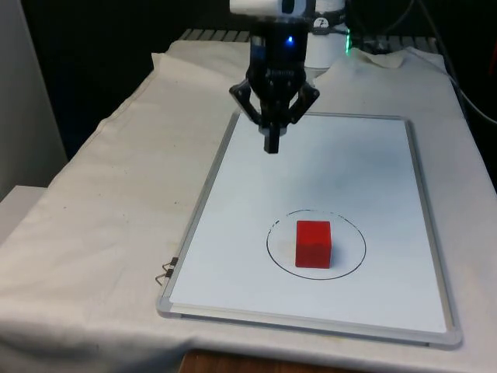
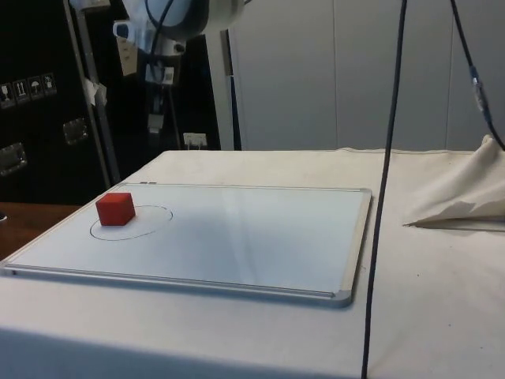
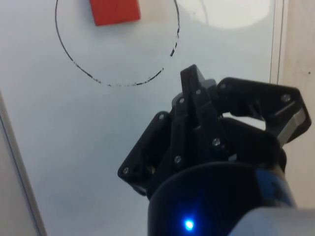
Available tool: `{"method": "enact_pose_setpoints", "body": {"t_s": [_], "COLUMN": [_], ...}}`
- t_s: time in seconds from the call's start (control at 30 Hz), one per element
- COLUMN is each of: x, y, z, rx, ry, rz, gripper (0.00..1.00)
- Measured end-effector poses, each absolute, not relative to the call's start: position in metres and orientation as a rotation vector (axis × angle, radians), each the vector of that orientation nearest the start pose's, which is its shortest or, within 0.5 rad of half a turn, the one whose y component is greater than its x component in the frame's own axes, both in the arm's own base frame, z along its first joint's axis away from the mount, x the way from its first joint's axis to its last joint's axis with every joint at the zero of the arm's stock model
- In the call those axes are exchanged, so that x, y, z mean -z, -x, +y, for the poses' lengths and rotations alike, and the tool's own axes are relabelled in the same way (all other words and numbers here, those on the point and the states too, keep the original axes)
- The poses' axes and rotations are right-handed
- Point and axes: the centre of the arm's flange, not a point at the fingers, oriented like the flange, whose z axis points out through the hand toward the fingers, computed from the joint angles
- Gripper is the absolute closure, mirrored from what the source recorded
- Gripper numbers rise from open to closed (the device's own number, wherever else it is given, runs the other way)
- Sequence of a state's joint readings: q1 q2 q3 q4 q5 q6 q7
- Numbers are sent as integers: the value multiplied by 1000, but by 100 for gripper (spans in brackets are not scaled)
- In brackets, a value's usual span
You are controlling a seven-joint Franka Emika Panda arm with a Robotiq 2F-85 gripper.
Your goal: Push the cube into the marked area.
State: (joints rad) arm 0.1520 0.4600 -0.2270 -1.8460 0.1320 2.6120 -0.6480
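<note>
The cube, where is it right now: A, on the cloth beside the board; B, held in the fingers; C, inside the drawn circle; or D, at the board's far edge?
C: the cube sits inside the circle on the board, apart from the gripper.

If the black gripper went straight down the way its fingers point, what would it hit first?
Most likely bare surface of the white metal-framed board; the gripper hangs clear of the red cube inside the drawn circle.

One red cube [image 1: 313,243], one drawn circle [image 1: 270,247], one whiteboard [image 1: 365,167], one claw [image 1: 271,145].
</note>
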Motion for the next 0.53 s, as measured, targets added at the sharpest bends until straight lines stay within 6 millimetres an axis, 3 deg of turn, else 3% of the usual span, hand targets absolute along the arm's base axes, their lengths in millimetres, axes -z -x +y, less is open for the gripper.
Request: {"method": "enact_pose_setpoints", "body": {"t_s": [0.4,0.53], "x": [-357,-362], "y": [-644,-643], "z": [-41,-42], "rx": [509,514], "ry": [3105,3106], "rz": [-766,-749], "gripper": [100,100]}}
